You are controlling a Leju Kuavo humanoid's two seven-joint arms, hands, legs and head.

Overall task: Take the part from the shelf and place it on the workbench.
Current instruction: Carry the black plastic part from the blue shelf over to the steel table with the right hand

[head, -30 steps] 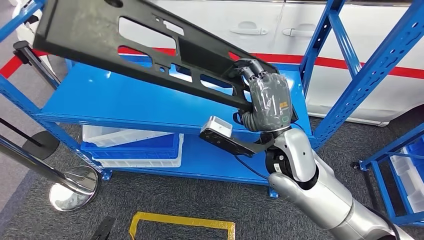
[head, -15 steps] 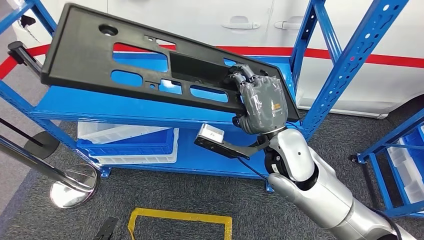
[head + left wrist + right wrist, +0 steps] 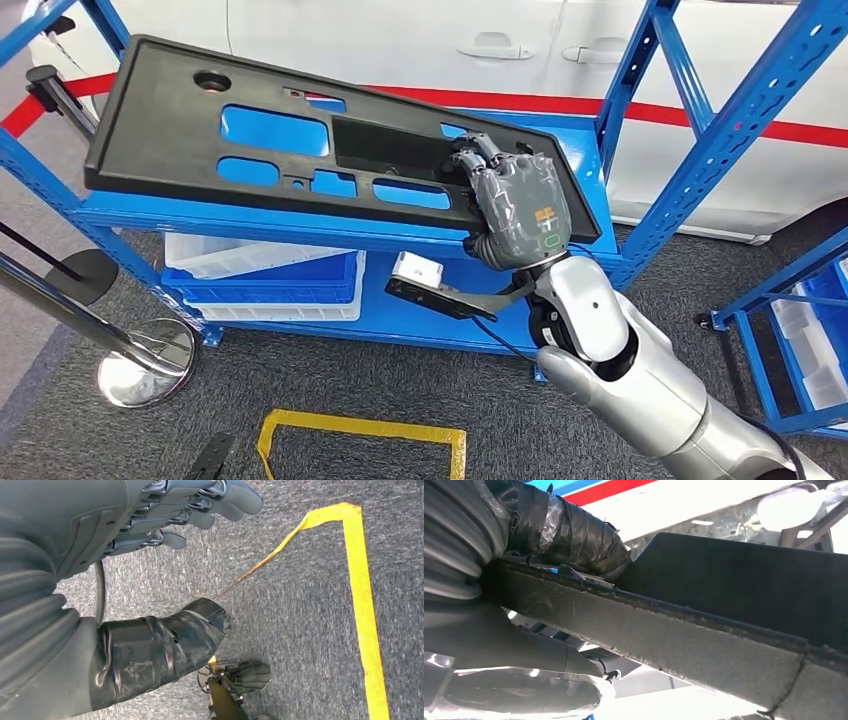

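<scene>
Over the upper deck of the blue steel shelf (image 3: pixel 200 215), the robot's right hand (image 3: pixel 518 208) grips the long flat black plastic panel with rectangular cut-outs (image 3: pixel 170 130) at its right end; the fingers (image 3: pixel 478 150) curl over the top face and into one of the openings, while the taped thumb (image 3: pixel 569 530) presses on the panel's other face in the right wrist view, close beside the rough edge of the panel (image 3: pixel 664 635); the panel is tilted, its left end higher and near the shelf's left upright, its right end lower beside the right upright (image 3: pixel 720 140); whether it touches the deck cannot be told. Below the deck, white and blue plastic bins (image 3: pixel 265 285) sit stacked on the lower shelf level; behind the shelf stands a white car body with a red stripe (image 3: pixel 420 40); a chrome stanchion base (image 3: pixel 145 365) rests on the grey carpet floor (image 3: pixel 400 400) to the left, and a yellow tape rectangle (image 3: pixel 360 440) marks the floor in front. Down at the robot's side, the left hand (image 3: pixel 150 555) hangs above the carpet near the yellow tape line (image 3: pixel 365 605); its fingers (image 3: pixel 215 505) are loosely spread and apart from the taped thumb (image 3: pixel 165 645), holding nothing.
</scene>
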